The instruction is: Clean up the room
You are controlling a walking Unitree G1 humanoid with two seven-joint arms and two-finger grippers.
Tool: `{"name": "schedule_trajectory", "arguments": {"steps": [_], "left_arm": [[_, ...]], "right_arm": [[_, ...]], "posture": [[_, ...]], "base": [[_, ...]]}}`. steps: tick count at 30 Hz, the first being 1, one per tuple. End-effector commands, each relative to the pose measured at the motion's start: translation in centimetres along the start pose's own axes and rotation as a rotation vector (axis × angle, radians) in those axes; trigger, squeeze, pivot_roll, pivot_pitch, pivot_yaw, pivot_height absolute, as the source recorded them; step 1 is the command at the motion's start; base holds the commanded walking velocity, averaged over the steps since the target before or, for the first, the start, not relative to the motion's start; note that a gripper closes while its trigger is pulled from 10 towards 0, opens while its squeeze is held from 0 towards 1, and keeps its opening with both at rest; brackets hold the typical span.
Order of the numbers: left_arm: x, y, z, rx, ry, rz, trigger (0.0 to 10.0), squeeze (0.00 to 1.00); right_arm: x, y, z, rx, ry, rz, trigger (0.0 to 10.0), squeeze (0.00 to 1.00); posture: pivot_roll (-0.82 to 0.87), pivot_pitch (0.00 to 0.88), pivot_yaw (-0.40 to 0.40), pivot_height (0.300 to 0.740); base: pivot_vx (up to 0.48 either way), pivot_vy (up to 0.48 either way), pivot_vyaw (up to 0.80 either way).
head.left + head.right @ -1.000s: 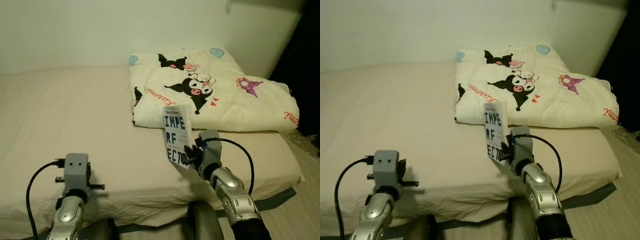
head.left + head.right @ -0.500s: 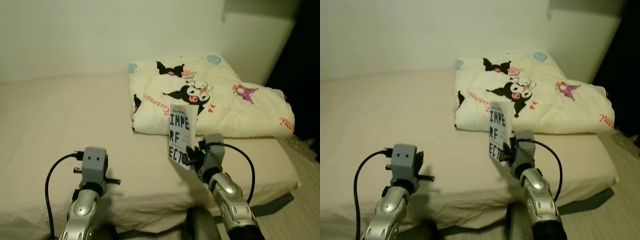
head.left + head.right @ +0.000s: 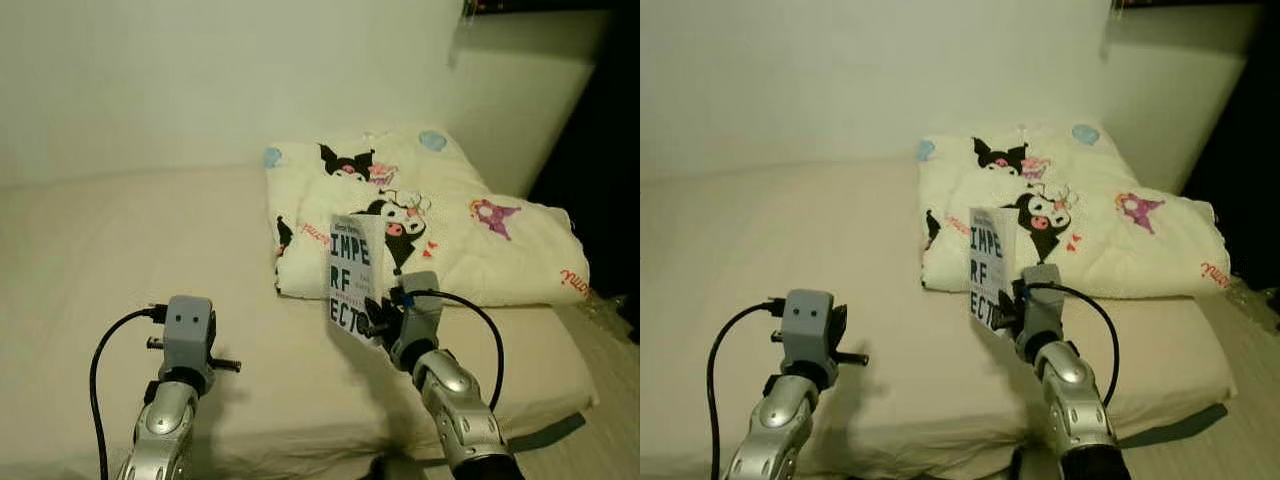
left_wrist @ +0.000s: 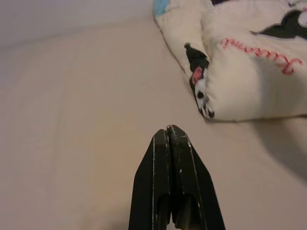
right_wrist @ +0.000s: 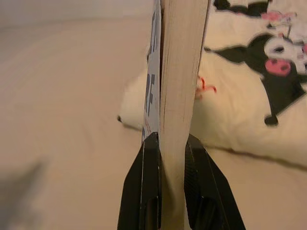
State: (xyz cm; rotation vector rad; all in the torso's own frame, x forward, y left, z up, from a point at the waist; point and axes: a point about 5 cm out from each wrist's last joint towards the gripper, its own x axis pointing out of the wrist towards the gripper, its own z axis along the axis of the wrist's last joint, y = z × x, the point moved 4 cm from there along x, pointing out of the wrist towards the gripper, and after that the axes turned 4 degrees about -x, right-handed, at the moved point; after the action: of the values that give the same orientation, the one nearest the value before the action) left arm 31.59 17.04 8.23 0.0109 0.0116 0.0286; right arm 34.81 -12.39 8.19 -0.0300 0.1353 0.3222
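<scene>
My right gripper [image 5: 169, 143] is shut on a white book [image 3: 352, 276] with big black letters on its cover, held upright above the bed's front part. In the right wrist view the book's [image 5: 178, 62] page edge stands between the two black fingers [image 5: 148, 182]. Just behind it lies a folded cream quilt [image 3: 430, 215] printed with black cartoon characters. My left gripper [image 4: 169, 132] is shut and holds nothing; it hovers over the bare beige sheet, left of the quilt's corner [image 4: 206, 103].
The beige bed [image 3: 120, 260] runs along a pale wall [image 3: 200, 80]. Its right edge drops to a wooden floor [image 3: 610, 350]. A dark opening [image 3: 600, 150] lies at the far right.
The camera has risen and shifted a little. The book in my right gripper sits clearly higher and farther left, nearer the quilt. My left arm is higher too.
</scene>
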Motion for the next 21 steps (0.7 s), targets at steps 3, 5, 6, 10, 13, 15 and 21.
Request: {"name": "schedule_trajectory", "arguments": {"steps": [3,5,6,10,13,15,21], "left_arm": [[-0.3,0.6,-0.6,0.007,0.023,0.021,10.0,0.0],[-0.4,0.8,-0.6,-0.003,0.026,0.026,10.0,0.0],[-0.4,0.8,-0.6,-0.003,0.026,0.026,10.0,0.0],[-0.5,1.0,-0.5,-0.018,0.018,0.028,10.0,0.0],[-0.5,1.1,-0.3,-0.03,0.008,0.033,10.0,0.0],[-0.5,1.1,-0.3,-0.033,0.005,0.034,10.0,0.0],[-0.5,1.4,-0.4,-0.053,0.006,0.054,10.0,0.0]], "right_arm": [[0.1,0.8,0.7,0.003,-0.044,0.026,10.0,0.0],[0.1,1.0,0.6,0.002,-0.04,0.035,10.0,0.0],[0.1,1.0,0.6,0.002,-0.04,0.035,10.0,0.0],[0.1,1.3,0.5,0.001,-0.037,0.047,10.0,0.0],[0.2,1.6,0.5,-0.002,-0.037,0.061,10.0,0.0],[0.2,1.6,0.5,-0.003,-0.037,0.066,10.0,0.0],[0.2,2.1,0.9,0.015,-0.062,0.089,10.0,0.0]], "posture": [[-0.05,0.068,0.024,0.695],[-0.05,0.068,0.024,0.71],[-0.05,0.068,0.024,0.71],[-0.05,0.061,0.019,0.725],[-0.04,0.061,0.018,0.74],[-0.04,0.061,0.018,0.74],[-0.04,0.062,0.016,0.74]], "base": [[0.0,0.0,0.0],[0.0,0.0,0.0],[0.0,0.0,0.0],[0.0,0.0,0.0],[0.0,0.0,0.0],[0.0,0.0,0.0],[0.0,0.0,0.0]]}}
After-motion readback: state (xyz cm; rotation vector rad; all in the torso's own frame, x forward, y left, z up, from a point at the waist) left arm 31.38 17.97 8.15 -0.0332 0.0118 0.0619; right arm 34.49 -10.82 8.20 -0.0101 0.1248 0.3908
